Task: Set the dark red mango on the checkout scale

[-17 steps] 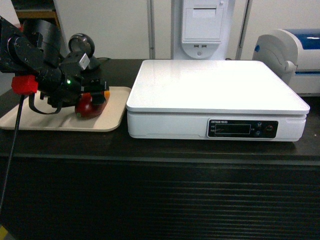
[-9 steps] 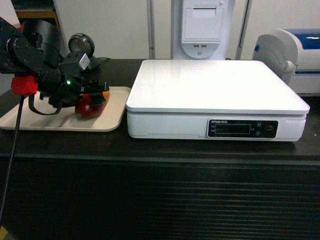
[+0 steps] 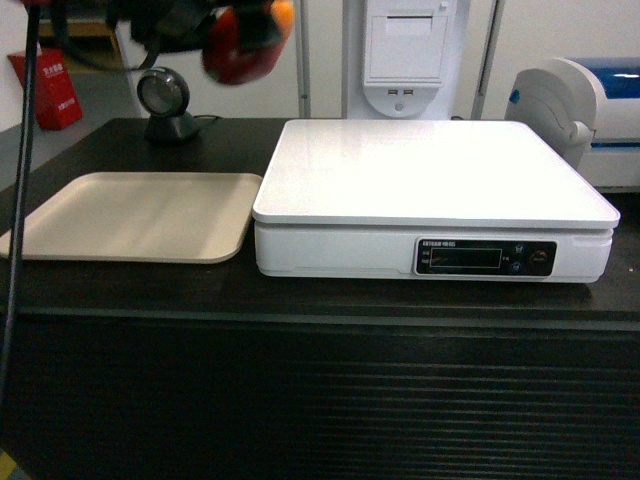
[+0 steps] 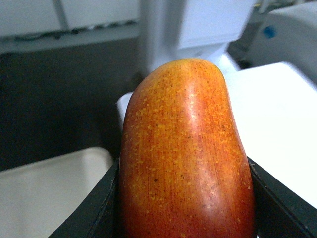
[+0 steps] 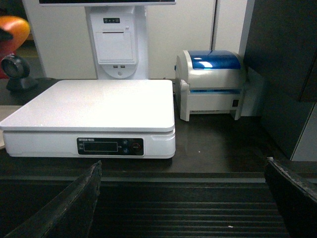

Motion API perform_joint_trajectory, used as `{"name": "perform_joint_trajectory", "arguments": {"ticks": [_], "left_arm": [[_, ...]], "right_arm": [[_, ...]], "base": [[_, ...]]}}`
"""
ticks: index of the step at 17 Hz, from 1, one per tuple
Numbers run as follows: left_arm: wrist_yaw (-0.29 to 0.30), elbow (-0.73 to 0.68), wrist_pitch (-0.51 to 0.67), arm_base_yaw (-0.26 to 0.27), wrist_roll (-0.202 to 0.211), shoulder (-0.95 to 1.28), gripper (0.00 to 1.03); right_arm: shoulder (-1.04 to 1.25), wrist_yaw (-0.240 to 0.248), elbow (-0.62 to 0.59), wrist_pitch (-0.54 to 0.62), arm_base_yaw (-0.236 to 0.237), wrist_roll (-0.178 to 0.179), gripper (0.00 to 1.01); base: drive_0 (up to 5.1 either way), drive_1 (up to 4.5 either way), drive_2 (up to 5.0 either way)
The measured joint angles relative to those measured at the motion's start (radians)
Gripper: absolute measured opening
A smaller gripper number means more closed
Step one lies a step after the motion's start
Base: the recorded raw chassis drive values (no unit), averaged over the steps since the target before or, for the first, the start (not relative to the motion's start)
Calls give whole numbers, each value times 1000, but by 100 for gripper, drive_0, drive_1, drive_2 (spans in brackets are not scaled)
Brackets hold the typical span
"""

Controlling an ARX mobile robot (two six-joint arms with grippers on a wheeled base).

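Hanging high above the counter [image 3: 130, 285], the left gripper [image 3: 240, 35] has its fingers [image 4: 94, 208] clamped on either flank of the dark red mango [image 3: 243, 42], which sits up near the top edge of the head view, blurred, clear of every surface. From the wrist the fruit fills the frame: speckled orange-red skin, rounded end pointing away, a black finger pressed against each side. It is over the back left part of the checkout, above the gap between the beige tray [image 3: 135, 215] and the scale [image 3: 430, 175], nearer the scale's left rear corner than its middle.

The scale is a broad white box with a flat square platform and a small black display panel [image 3: 485, 257] on its front face; it stands just beside the tray, the two close but not quite touching. A small round black scanner on a stand [image 3: 165, 100] is behind the tray.

The right gripper [image 5: 183, 203] is low in front of the counter's ribbed front, its two dark fingers [image 5: 69, 208] spread wide with nothing between them. Off to the right of the scale stands a white printer with a blue lid [image 5: 213, 82], and behind the scale a white terminal post [image 5: 117, 42]
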Motion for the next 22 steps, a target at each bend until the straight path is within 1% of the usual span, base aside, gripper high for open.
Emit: {"name": "perform_joint_trajectory", "arguments": {"ticks": [2, 3, 4, 5, 6, 7, 8, 10, 11, 13, 15, 17, 18, 20, 21, 22], "left_arm": [[2, -5, 10, -109, -18, -53, 61], [-9, -11, 2, -201, -27, -54, 61], [-22, -8, -13, -245, -34, -39, 61], [-53, 14, -39, -290, -44, -5, 61], [-73, 61, -66, -324, -70, 49, 61], [-92, 107, -92, -340, -100, 95, 61], [-106, 134, -91, -345, -112, 126, 61], [-134, 216, -135, -344, -156, 195, 61], [-176, 286, -174, -344, -185, 248, 61], [-210, 380, -231, -338, -221, 319, 61], [-227, 455, -291, -332, -263, 378, 61], [-280, 599, -382, -319, -321, 481, 61], [-294, 639, -403, -315, -340, 500, 61], [-335, 679, -415, -304, -370, 524, 61], [-339, 687, -434, -298, -388, 529, 61], [-340, 686, -425, -296, -393, 531, 61]], "right_arm": [[0, 0, 0, 0, 0, 0, 98], [0, 0, 0, 0, 0, 0, 98], [0, 0, 0, 0, 0, 0, 98], [0, 0, 0, 0, 0, 0, 98], [0, 0, 0, 0, 0, 0, 98], [0, 0, 0, 0, 0, 0, 98], [0, 0, 0, 0, 0, 0, 98], [0, 0, 0, 0, 0, 0, 98], [0, 0, 0, 0, 0, 0, 98], [0, 0, 0, 0, 0, 0, 98], [0, 0, 0, 0, 0, 0, 98], [0, 0, 0, 0, 0, 0, 98], [0, 0, 0, 0, 0, 0, 98], [0, 0, 0, 0, 0, 0, 98], [0, 0, 0, 0, 0, 0, 98], [0, 0, 0, 0, 0, 0, 98]], "base": [[0, 0, 0], [0, 0, 0], [0, 0, 0], [0, 0, 0], [0, 0, 0], [0, 0, 0], [0, 0, 0], [0, 0, 0], [0, 0, 0], [0, 0, 0], [0, 0, 0], [0, 0, 0], [0, 0, 0], [0, 0, 0], [0, 0, 0], [0, 0, 0]]}}
